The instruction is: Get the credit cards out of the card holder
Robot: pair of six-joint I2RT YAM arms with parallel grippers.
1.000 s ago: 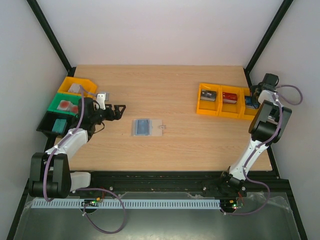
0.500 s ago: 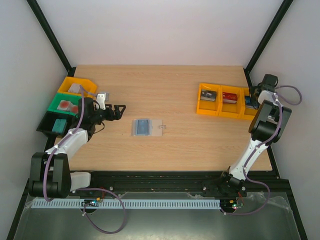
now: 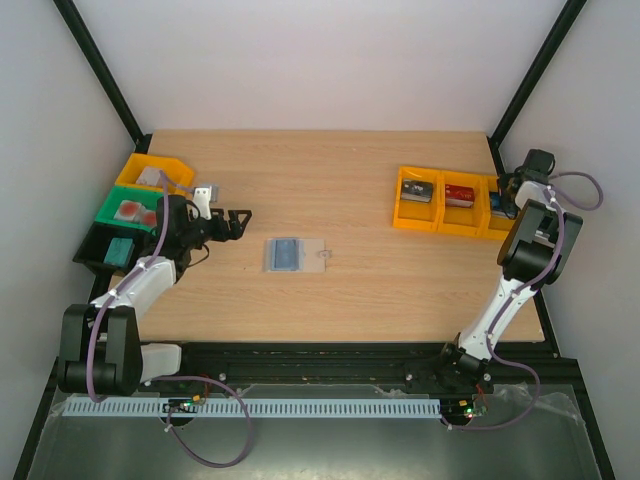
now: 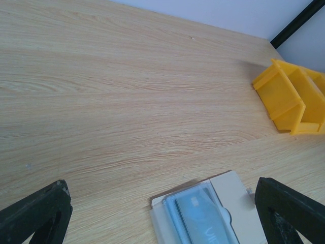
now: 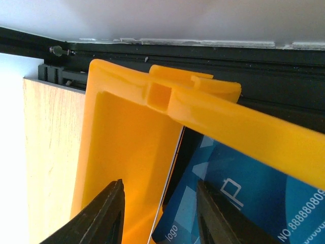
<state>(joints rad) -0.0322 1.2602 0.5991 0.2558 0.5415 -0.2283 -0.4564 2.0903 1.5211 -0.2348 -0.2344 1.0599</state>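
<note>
I've got the card holder [image 3: 288,254] lying open and flat near the middle of the bench [image 3: 350,170], blue lining up, its snap tab [image 3: 325,254] pointing toward the right arm's side. That spot is between the two arms, and I judge either one could reach it.

The left gripper [image 3: 242,222] hangs just beside the holder's left edge, low and aimed at it, with its jaws spread as wide as they go. It touches nothing, and I read that as a stance for coming in.

The right gripper [image 5: 159,193] is well apart at the far right, down in the end one of the yellow bins [image 3: 440,205]. Its jaws are partly spread, with bin floor visible through the gap, and they pinch nothing that I can make out. A blue card [image 5: 244,198] lies in that bin, one edge running through the gap and the rest behind one finger — I take that bin to be where the cards go.

The overhead view gives me the layout, but there the holder is only a blue patch. The left wrist view looks straight into it and shows a pale card [image 4: 203,221] tucked in the pocket, so at least one is not yet out. Only the right wrist view shows the blue card's printed digits — from above the arm hides most of that bin.
</note>
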